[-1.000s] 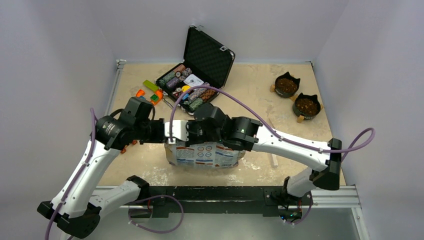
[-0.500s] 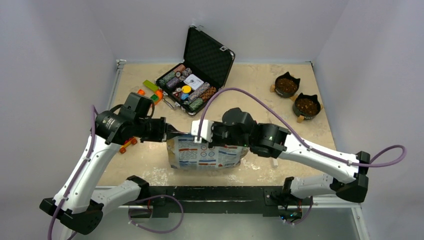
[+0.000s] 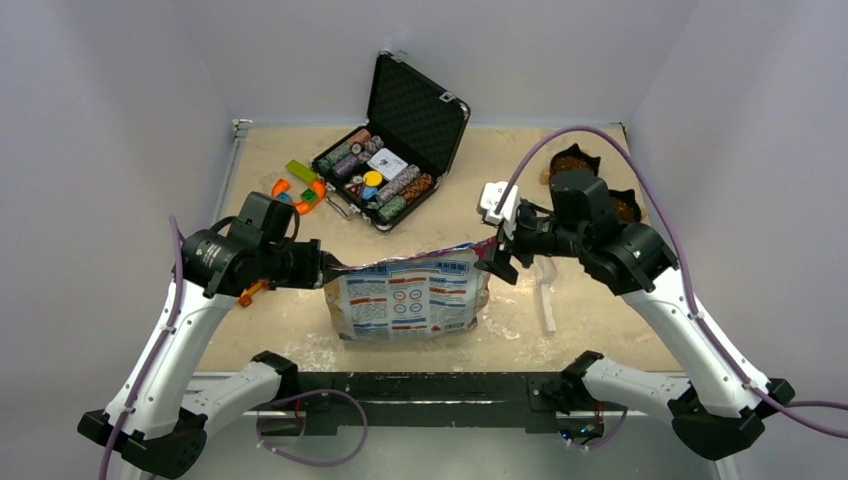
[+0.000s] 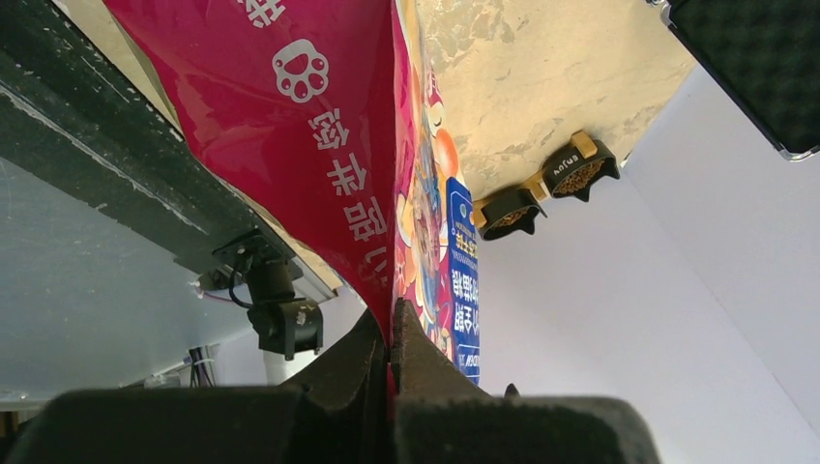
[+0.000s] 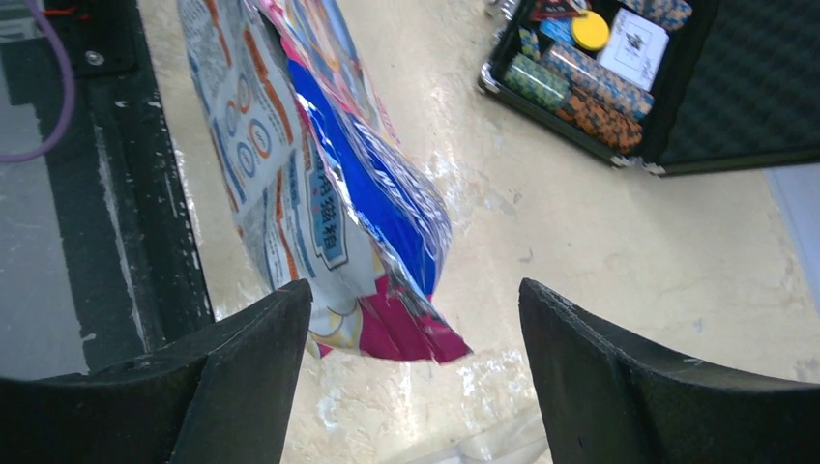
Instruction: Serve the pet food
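Top, left-wrist and right-wrist views of a two-arm station. A glossy pet-food bag [image 3: 410,298], its near face printed white and blue and its top edge pink, stands upright on the sandy bench [image 3: 290,320] close to the near edge, between the two arms. The left tool [image 3: 325,270] is closed narrow on the bag's upper left corner; in the left wrist view its dark fingers [image 4: 363,348] meet on the pink seam, with no gap between them. The right tool [image 3: 497,262] stands wide, just beside the bag's upper right corner. In the right wrist view its two fingers [image 5: 251,358] are well apart and hold nothing, and the bag's pink and blue corner lies beyond them, touching neither. The bag's contents cannot be seen. Dark-brown kibble [image 4: 578,178] lies in two black cat-eared bowls [image 3: 615,208] near the far right corner of the bench, well apart from the bag; the right arm partly hides the farther bowl in the top view. A black case [image 3: 420,110] lies open at the far centre with its lid raised, holding rows of coloured poker chips [image 3: 400,190]. Small coloured pieces [image 3: 300,185] lie just left of the case. A slender white object [image 3: 546,305] rests on the bench just right of the bag; what it is cannot be told.
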Tool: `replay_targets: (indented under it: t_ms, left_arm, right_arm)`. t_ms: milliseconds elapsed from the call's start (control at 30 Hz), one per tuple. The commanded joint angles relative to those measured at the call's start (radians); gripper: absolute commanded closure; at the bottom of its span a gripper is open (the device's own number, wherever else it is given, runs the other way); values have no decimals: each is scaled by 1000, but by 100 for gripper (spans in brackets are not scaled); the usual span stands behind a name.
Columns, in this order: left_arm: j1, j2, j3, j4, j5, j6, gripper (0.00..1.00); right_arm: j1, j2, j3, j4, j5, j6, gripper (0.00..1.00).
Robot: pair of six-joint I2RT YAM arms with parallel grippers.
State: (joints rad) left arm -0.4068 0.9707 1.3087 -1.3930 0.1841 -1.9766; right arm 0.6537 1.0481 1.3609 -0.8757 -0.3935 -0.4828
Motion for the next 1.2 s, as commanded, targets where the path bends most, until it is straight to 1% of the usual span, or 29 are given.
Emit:
replay_targets:
  t_ms: [0,100,167,233,267,367,433,467,500,567,633,733,833,933,1067,1167]
  left_arm:
    - [18,-23,35,66,-33,35,100]
    - [18,-24,22,91,-29,31,100]
    - [17,-18,16,113,-21,27,100]
    - [17,-5,28,116,-9,29,100]
    - [18,3,40,106,-10,36,100]
    - [18,12,73,72,-54,42,100]
    - [19,7,69,69,-107,35,100]
    - [23,7,66,67,-117,32,100]
    - [31,9,61,67,-116,32,100]
    - [55,26,55,63,-72,44,100]
    - [79,36,54,39,-28,56,100]
    - [102,15,65,-1,-67,68,100]
    - [130,-4,57,-6,-64,76,100]
    - [132,13,55,-2,-43,93,100]
    - [132,37,94,-31,-18,129,100]
    - [131,24,87,-14,-6,154,100]
  right_arm:
    - [-15,59,0,22,-153,-23,19]
    - [-13,132,40,-2,-171,-37,20]
    - [-12,161,45,2,-174,-51,23]
    - [-4,183,57,4,-134,-58,28]
    - [-2,190,65,3,-94,-52,35]
    - [-1,174,59,-24,1,-43,64]
    - [-1,119,2,-26,62,-30,81]
    - [-1,82,-35,-20,87,-29,92]
    - [0,39,-85,-6,116,-24,100]
    - [-2,-52,-187,38,174,-10,100]
    - [-7,-146,-256,63,218,19,100]
    - [-7,-245,-313,48,254,51,100]
    - [-6,-322,-364,47,272,67,100]
    - [-6,-353,-386,63,230,73,100]
    - [-5,-347,-349,55,175,80,100]
    - [-6,-349,-329,71,80,70,100]
